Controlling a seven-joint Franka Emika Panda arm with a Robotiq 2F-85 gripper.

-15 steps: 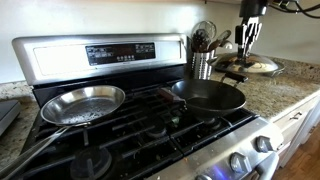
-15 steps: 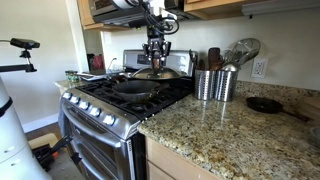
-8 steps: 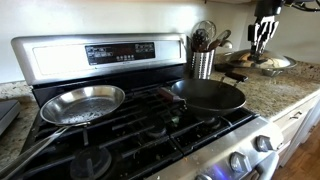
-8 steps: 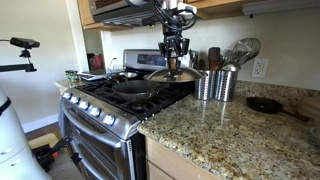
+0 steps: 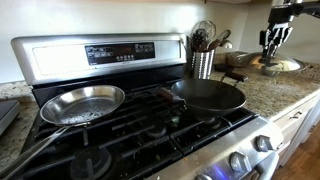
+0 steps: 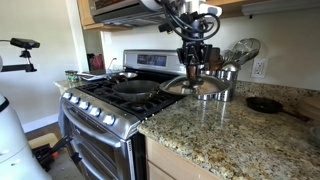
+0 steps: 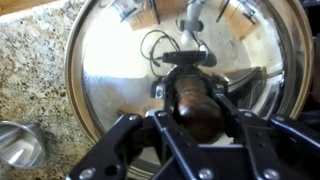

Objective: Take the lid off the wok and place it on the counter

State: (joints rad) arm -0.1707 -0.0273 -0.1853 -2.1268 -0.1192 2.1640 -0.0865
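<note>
The stainless-steel stove (image 5: 120,55) with black cast-iron grates takes up most of the scene, its smooth control panel standing upright at the back. Beside it runs the polished, speckled beige-brown granite counter (image 6: 225,130), seen in both exterior views.

On a burner sits the wide, shallow, round black wok (image 5: 208,95), its matte dark interior uncovered and its handle pointing toward the middle of the stove. On another burner, well apart from it, rests a shiny round silver frying pan (image 5: 85,103).

The round, shallow-domed steel lid with a metal rim (image 6: 196,86) is off the wok and over the counter, slightly tilted, just in front of the cylindrical ribbed metal utensil holders (image 6: 216,84). Its rim does not touch the granite. In the wrist view the lid (image 7: 110,70) nearly fills the frame, reflective and smooth, with granite showing past its edge.

The black Robotiq gripper (image 6: 193,66) hangs straight down over the lid's centre, its fingers clamped on the small dark rounded knob (image 7: 195,100).
</note>
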